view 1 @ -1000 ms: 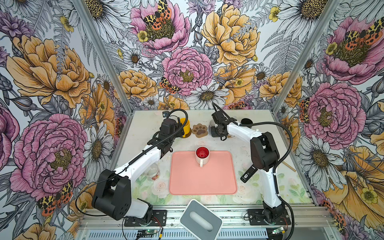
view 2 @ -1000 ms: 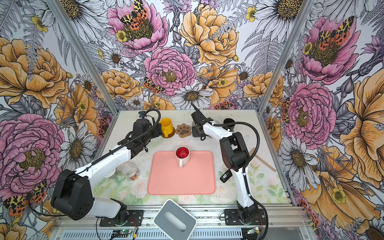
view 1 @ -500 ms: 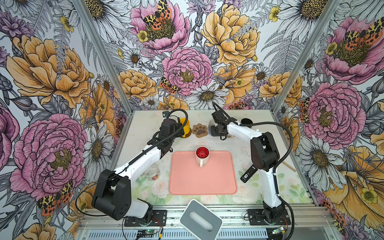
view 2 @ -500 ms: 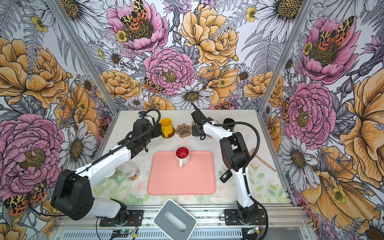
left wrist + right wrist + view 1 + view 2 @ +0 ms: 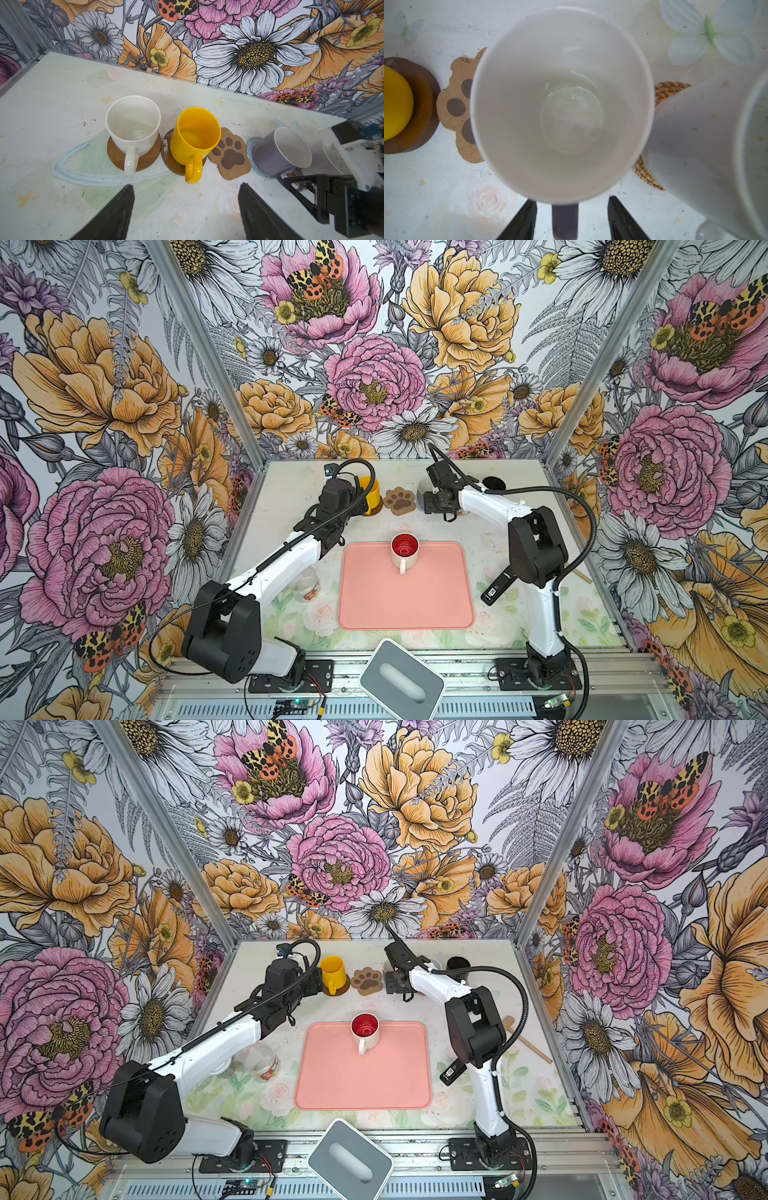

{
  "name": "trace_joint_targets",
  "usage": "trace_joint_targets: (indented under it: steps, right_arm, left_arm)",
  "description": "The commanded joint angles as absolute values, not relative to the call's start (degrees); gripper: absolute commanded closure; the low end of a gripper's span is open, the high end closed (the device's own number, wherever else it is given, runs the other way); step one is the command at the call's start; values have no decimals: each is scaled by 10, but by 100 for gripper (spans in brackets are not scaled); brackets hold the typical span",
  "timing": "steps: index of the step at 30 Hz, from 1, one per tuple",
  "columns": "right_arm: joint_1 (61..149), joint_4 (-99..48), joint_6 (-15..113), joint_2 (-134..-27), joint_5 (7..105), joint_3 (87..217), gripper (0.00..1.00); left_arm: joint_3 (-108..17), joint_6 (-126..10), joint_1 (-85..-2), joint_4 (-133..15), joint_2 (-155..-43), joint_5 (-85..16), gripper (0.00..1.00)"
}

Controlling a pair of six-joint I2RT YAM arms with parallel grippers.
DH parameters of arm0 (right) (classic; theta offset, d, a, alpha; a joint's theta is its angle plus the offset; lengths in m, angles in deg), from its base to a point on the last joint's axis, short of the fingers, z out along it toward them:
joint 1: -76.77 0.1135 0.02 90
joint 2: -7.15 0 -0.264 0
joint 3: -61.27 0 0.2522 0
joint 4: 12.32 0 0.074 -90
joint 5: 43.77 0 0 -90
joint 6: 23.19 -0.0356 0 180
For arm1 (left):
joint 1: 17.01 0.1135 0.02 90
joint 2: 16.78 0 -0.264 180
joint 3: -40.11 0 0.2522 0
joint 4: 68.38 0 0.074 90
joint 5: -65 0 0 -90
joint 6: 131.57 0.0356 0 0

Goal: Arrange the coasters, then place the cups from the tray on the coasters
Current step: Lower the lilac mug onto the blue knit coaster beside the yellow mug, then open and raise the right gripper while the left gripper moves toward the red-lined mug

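Observation:
At the back of the table, a cream-white cup [image 5: 133, 126] and a yellow cup [image 5: 195, 135] each stand on a brown disc coaster [image 5: 168, 158]. The paw-print coaster [image 5: 230, 155] lies bare. A lavender cup [image 5: 562, 104] stands on the grey-blue coaster [image 5: 252, 143]. My right gripper [image 5: 572, 201] is open, with a gap on each side of its handle [image 5: 564, 220]. A speckled cup [image 5: 706, 145] sits on the rattan coaster [image 5: 670, 89], and a black cup [image 5: 493, 483] stands further right. The red-inside cup [image 5: 404, 549] stands on the pink tray [image 5: 374, 601]. My left gripper [image 5: 186, 187] is open and empty, just short of the yellow handle.
A clear jar [image 5: 305, 587] stands left of the tray under my left arm. A grey-white box [image 5: 401, 676] sits at the front edge. A wooden stick [image 5: 528, 1040] lies at the right side. Floral walls close in the back and both sides.
The right gripper's jaws have spread apart off the lavender cup's handle. The right arm has also shifted slightly to the right.

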State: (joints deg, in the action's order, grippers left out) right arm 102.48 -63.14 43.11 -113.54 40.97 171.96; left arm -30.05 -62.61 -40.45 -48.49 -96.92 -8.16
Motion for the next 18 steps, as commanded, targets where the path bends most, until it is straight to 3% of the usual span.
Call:
trace_joint_targets:
  steps: [1,10,18]
  right_arm:
    - [1033,-622,424,-1082,394,1703,41]
    - [1052,-621,418,-971,364,1662,39]
    - [1089,-611,395,-859,277,1647,36]
  left_arm:
    - [-291,-632,-399,-493,-949,-87,20]
    - [-288,-632,-399,-483,-934,-87,20]
    - [-305,-624,-406,-446,-933,-102,20]
